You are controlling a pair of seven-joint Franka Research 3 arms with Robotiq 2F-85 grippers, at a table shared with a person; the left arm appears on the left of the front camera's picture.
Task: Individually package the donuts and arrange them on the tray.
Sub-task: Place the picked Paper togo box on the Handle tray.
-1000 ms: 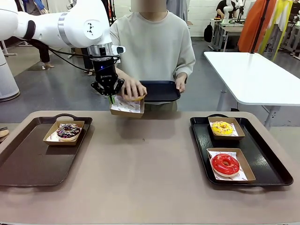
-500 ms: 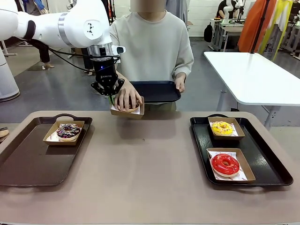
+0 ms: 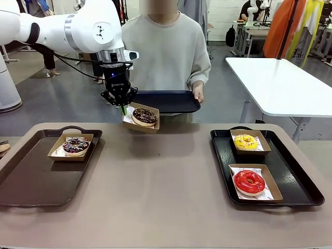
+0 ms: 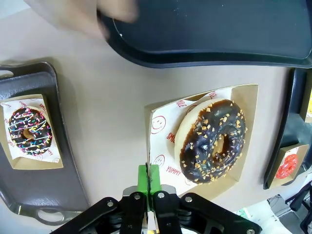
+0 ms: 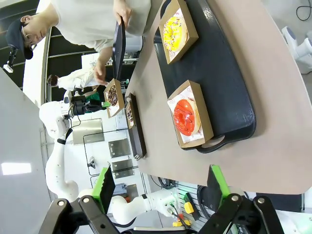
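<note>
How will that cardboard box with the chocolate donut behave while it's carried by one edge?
The cardboard box is pinched at one edge by the shut left gripper, so it may sag or tilt. It already looks slanted. The chocolate donut lies loose on paper and could slide.

Brown plastic tray [image 3: 31, 181] at left carries one boxed sprinkled donut [image 3: 75, 145]; black plastic tray [image 3: 295, 181] at right carries two boxed donuts, yellow-glazed [image 3: 246, 141] behind glossy red [image 3: 249, 181].

"YUMMY" and "SMILE" (red print) on the box liner [image 4: 165, 161].
</note>
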